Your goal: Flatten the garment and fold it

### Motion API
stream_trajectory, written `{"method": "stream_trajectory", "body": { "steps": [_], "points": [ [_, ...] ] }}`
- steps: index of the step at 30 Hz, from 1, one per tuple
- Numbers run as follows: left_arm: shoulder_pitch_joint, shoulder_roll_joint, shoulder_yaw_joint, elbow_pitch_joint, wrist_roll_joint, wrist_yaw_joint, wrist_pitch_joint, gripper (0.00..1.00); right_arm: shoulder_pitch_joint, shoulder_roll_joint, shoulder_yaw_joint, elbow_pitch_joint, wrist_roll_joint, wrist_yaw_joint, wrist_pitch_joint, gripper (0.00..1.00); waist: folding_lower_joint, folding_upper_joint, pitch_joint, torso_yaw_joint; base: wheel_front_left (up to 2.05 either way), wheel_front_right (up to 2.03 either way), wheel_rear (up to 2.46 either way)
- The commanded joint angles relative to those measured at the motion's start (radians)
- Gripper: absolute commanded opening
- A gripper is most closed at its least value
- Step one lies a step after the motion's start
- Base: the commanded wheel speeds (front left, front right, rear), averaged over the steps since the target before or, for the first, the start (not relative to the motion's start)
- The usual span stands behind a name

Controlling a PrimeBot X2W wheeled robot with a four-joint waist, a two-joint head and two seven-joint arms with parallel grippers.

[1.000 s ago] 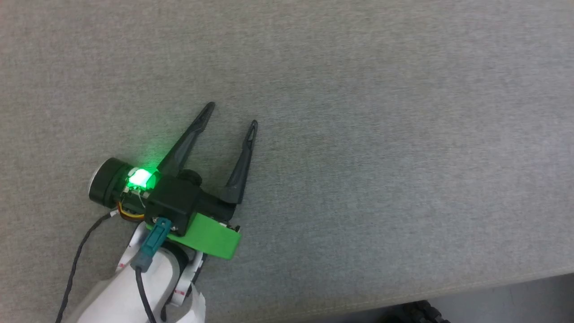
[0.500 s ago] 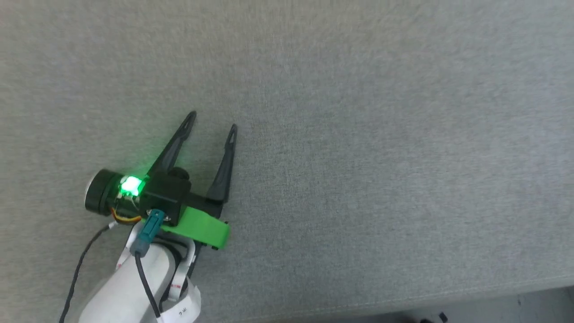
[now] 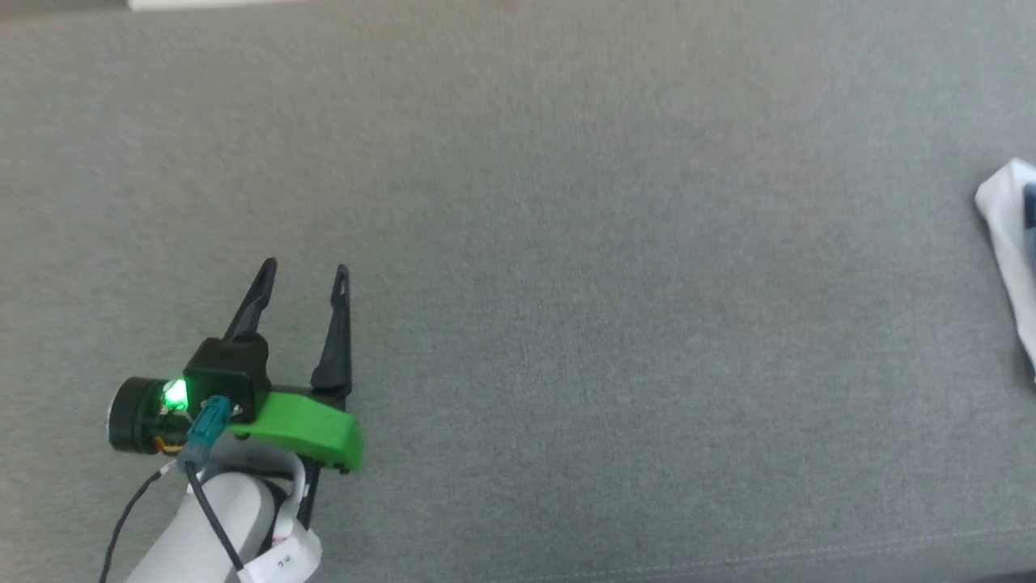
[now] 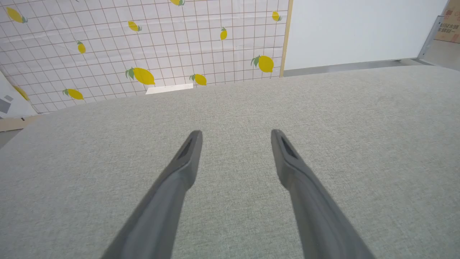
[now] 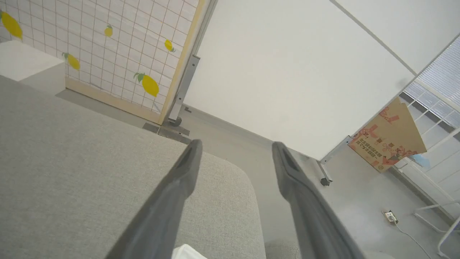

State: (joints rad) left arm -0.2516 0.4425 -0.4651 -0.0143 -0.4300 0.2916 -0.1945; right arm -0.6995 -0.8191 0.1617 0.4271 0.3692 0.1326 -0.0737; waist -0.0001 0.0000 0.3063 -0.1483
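Note:
My left gripper (image 3: 305, 267) hovers low over the grey fabric table (image 3: 566, 243) at the lower left, open, with bare cloth showing between its fingers (image 4: 236, 133). My right gripper (image 5: 236, 144) is open too, empty, and points past the table's rounded right corner (image 5: 244, 180) toward the floor and wall. A white creased bit of cloth (image 3: 1008, 243) pokes in at the right edge of the head view. A similar white scrap (image 5: 187, 251) shows under the right fingers. I cannot tell whether either belongs to the garment.
A screen with a lemon print (image 4: 143, 43) stands behind the table's far edge, beside a white wall. A cardboard box (image 5: 388, 140) leans at the far right. A white block (image 5: 25, 61) sits near the table's far side. A socket and cable (image 5: 390, 216) lie on the floor.
The head camera has swung, so the left gripper now shows lower and further left, and the white cloth has come into view at the right edge. The left gripper stays open.

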Motion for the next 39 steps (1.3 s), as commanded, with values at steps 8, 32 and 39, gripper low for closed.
{"method": "stream_trajectory", "body": {
  "steps": [8,32,39],
  "points": [
    [0.063,0.048,0.000,-0.013,0.010,0.034,0.034,1.00,0.183,0.169,-0.084,-0.159,0.050,-0.002,-0.054,1.00,0.0001,0.0000,-0.164,0.058,0.00,0.00,0.00],
    [0.162,0.043,-0.065,0.027,0.026,0.053,0.014,1.00,0.744,0.683,-0.258,-0.492,-0.265,-0.002,-0.106,1.00,0.0001,0.0000,-0.246,0.100,0.00,0.00,0.00],
    [0.159,0.039,-0.066,0.038,0.028,0.066,0.017,1.00,0.764,0.698,-0.248,-0.493,-0.296,-0.002,-0.105,1.00,0.0001,0.0000,-0.243,0.106,0.00,0.00,0.00]
  ]
}}
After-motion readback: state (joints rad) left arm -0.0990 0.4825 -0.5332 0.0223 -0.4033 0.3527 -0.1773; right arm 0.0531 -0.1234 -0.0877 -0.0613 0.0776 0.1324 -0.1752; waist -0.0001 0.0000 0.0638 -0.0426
